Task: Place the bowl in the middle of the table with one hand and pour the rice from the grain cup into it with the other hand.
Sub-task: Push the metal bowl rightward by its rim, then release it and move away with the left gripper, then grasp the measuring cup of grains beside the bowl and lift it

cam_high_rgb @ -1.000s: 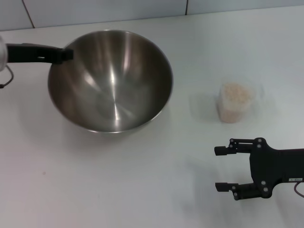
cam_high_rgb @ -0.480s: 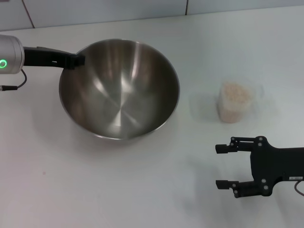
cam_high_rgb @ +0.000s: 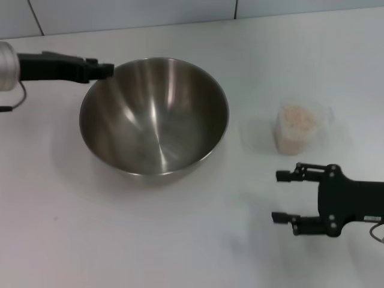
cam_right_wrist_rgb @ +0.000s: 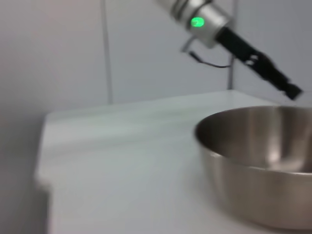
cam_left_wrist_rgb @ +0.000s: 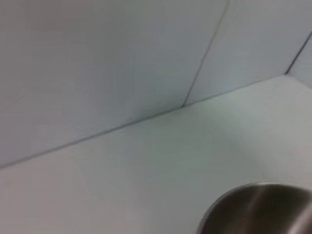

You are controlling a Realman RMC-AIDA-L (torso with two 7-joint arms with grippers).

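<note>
Shifted rightward, the shiny stainless-steel mixing bowl (cam_high_rgb: 155, 117), rigid and slippery, looks released by the left gripper (cam_high_rgb: 103, 70), whose fingers I cannot tell; right gripper (cam_high_rgb: 287, 196) gapes, empty.

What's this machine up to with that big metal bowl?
A two-armed robot is setting up to pour rice. Its left gripper is at the far left rim of the large shiny stainless-steel mixing bowl, which sits on the plain white table. The small clear plastic cup full of pale beige rice stands untouched to the bowl's right. The right gripper waits open on the near side of the cup, holding nothing. The bowl is empty.
</note>
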